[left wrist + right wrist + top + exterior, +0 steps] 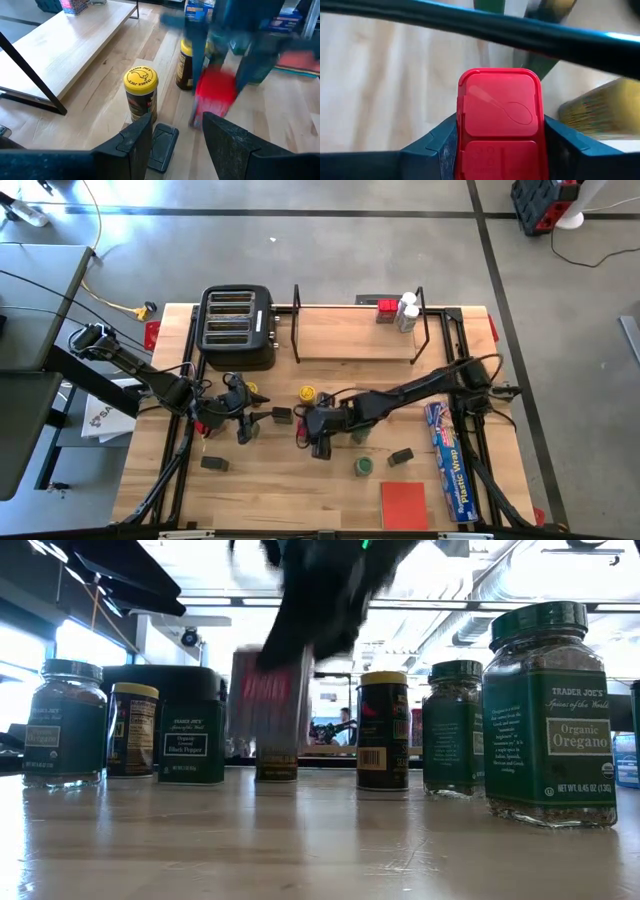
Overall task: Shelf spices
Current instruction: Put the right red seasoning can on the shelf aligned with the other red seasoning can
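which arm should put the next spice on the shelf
Right. The right gripper already has its jaws shut on a red tin, ready to carry to the shelf. The left gripper is open, holding nothing.

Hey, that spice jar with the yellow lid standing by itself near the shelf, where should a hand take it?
Grip the yellow-lid jar around its round body just under the lid, coming from above. It stands upright with open table beside it, probably leaving finger room.

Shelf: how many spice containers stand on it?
3, grouped near the shelf's right end: a red tin, a white-lidded jar beside it, and a second white-lidded jar just in front. Others may be hidden.
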{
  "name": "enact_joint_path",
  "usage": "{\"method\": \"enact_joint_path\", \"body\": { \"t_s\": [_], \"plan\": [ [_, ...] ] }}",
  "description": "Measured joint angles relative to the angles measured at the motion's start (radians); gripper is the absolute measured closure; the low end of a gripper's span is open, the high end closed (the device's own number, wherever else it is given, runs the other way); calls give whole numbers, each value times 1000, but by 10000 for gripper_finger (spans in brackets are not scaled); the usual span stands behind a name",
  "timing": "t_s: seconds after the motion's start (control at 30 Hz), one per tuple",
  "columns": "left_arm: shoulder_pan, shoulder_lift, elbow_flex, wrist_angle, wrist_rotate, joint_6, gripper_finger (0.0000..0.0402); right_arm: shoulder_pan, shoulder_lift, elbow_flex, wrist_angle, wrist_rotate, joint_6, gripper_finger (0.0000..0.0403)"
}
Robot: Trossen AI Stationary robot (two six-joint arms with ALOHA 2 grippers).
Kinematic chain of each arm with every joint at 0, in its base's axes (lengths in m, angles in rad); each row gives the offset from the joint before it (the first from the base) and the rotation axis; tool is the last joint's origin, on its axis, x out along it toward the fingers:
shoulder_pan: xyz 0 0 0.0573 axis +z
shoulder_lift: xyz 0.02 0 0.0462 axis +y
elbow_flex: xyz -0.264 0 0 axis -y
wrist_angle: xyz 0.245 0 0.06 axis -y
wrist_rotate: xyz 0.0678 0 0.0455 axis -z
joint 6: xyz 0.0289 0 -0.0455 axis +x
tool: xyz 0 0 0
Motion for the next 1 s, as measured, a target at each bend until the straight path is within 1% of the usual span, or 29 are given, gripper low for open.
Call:
{"method": "enact_joint_path", "body": {
  "t_s": [0.13,0.2,0.27,0.33,0.4,0.47,0.53,0.6,0.7,0.77,0.87,1.0],
  "plan": [
    [0,0,0,1,0,0,234,-37,-212,3,-105,25,-123,202],
    [0,0,0,2,-1,1,234,-87,-318,3,-201,45,-189,202],
    [0,0,0,2,-2,2,234,-168,-402,4,-333,50,-229,202],
    [0,0,0,7,-4,12,234,-279,-456,4,-486,48,-260,202],
    [0,0,0,23,-6,28,234,-398,-472,4,-617,32,-328,202],
    [0,0,0,29,-6,35,234,-514,-466,1,-691,-14,-417,202],
    [0,0,0,32,-8,35,234,-611,-453,-13,-695,-96,-508,202],
    [0,0,0,33,-10,36,234,-692,-440,-53,-652,-148,-575,202],
    [0,0,0,36,-10,35,234,-779,-431,-134,-620,-168,-655,202],
    [0,0,0,47,-16,38,234,-819,-431,-181,-574,-167,-693,202],
    [0,0,0,54,-21,46,234,-856,-431,-246,-503,-206,-726,202],
    [0,0,0,54,-21,47,234,-886,-431,-323,-427,-205,-764,202]
  ]
}}
